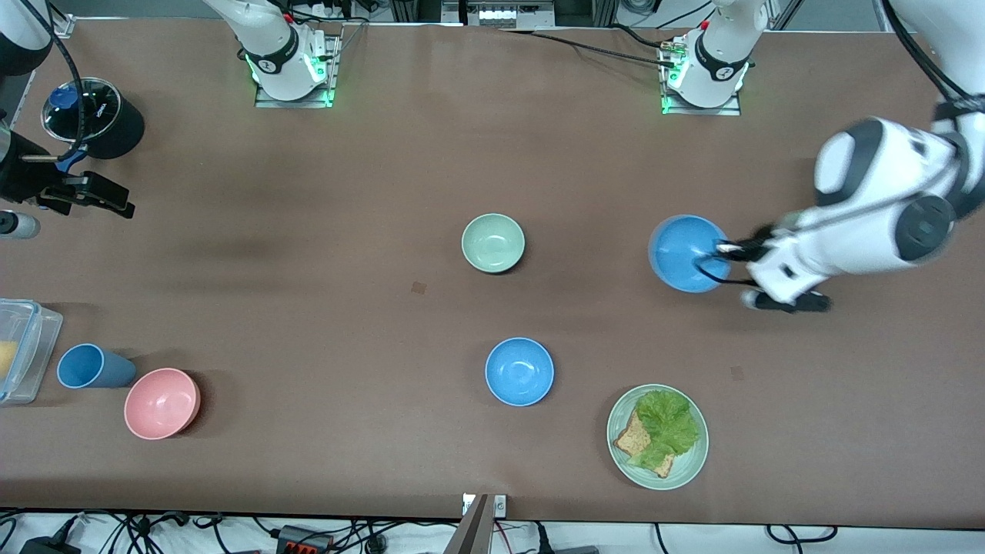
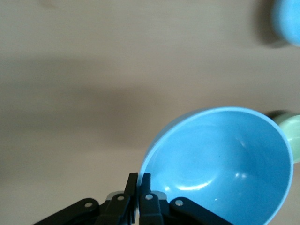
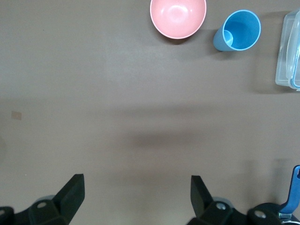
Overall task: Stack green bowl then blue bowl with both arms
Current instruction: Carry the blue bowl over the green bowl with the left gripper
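Left wrist view shows jaws pinching blue bowl [image 2: 220, 164] rim.

The blue bowl [image 2: 225, 164] in the left gripper [image 2: 138, 187] looks like smooth plastic with a soft sheen; the green bowl [image 1: 493, 242] and pink bowl [image 1: 161, 402] appear matt. The table [image 1: 308, 308] is a dull brown, even surface. The storage box [image 3: 289, 49] is clear, glossy plastic

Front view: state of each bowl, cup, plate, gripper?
Held sky-blue matte bowl: lifted, tilted, rim pinched.
Left gripper: shut on it.
Right gripper: open, empty.
Mint-green matte bowl: upright, empty.
Second blue bowl: upright, empty.
Pink bowl: upright, empty.
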You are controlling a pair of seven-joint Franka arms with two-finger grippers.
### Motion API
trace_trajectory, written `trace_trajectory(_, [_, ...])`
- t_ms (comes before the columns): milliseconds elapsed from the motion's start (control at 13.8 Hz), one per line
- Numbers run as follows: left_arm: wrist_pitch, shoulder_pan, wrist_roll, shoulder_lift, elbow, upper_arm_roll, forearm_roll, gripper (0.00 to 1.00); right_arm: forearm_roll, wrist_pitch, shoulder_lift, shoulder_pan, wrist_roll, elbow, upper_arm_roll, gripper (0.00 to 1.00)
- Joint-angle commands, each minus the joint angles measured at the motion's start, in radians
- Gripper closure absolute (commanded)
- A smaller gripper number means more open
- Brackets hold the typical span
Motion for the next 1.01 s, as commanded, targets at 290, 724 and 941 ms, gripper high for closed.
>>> trace_trajectory(290, [0.229,-0.222,-0.634,0.11,-0.007,-0.044,-0.08,0.99,-0.003,0.013,-0.029,0.006,-0.017,-0.037,-0.007,0.0])
trace_trajectory(724, [0.65,-0.348,-0.864,0.149,-0.213,-0.04,-0.076,0.99,-0.007,0.023,-0.035,0.007,-0.038,-0.038,-0.008,0.0])
trace_trajectory(941, [0.67,-0.374,-0.92,0.14,-0.243,-0.04,-0.073,0.99,-0.007,0.024,-0.035,0.009,-0.034,-0.038,-0.008,0.0])
